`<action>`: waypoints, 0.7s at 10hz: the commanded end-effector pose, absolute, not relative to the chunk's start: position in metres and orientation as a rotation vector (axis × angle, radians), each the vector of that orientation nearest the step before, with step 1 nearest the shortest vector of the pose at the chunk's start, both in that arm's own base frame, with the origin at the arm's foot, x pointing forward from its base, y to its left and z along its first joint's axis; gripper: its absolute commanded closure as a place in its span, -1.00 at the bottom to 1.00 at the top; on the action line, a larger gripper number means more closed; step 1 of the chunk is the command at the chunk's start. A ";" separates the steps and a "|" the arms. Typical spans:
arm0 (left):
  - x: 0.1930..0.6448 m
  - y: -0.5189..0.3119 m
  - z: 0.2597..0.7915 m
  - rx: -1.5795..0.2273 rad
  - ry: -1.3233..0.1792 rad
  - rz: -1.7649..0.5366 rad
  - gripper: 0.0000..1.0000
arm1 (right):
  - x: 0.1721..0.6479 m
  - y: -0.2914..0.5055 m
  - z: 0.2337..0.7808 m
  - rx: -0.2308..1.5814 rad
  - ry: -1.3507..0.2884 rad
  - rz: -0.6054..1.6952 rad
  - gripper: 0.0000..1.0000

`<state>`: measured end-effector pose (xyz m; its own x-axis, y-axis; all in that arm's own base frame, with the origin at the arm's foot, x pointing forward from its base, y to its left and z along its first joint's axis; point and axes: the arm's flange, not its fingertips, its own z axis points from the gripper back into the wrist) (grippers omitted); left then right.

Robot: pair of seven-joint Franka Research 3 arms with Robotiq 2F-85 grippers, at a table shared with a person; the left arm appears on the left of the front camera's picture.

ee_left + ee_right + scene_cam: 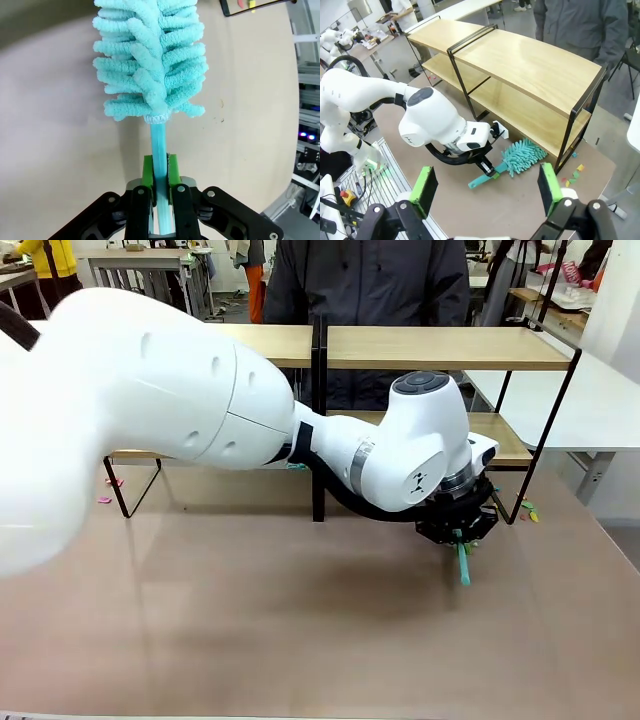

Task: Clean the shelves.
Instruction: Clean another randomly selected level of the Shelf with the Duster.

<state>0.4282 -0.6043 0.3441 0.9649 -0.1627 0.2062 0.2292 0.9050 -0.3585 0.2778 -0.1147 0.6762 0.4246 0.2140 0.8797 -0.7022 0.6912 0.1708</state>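
Across the upper frame, the shelves (440,348) span two light-wood boards on black framing. The left hand (160,186) pinches a teal duster (150,60); the right hand (487,187) is spread.

Big white left arm (200,410) reaching in from the left, across the middle, wrist bent down toward the brown tabletop (300,640). Black left gripper (460,536) low over the table on the right, clamped on a thin teal handle (463,562) poking out below it, tip at or near the surface. Behind, shelves (440,348): two light-wood boards on a thin black frame with a black centre divider. Person in a dark jacket (370,280) standing beyond the top board. Small coloured scraps (528,508) beside the right frame leg, pink bits (108,490) near the left leg.
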 end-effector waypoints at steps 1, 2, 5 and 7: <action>0.432 -0.620 0.350 -0.384 -0.177 -0.232 0.74 | 0.277 -0.114 0.678 0.579 -0.972 0.617 -1.00; 0.435 -0.627 0.349 -0.391 -0.174 -0.243 0.74 | 0.277 -0.114 0.678 0.579 -0.972 0.617 -1.00; 0.438 -0.647 0.349 -0.432 -0.137 -0.332 0.74 | 0.277 -0.114 0.678 0.579 -0.972 0.617 -1.00; 0.441 -0.655 0.351 -0.489 -0.156 -0.369 0.74 | 0.277 -0.114 0.678 0.579 -0.972 0.617 -1.00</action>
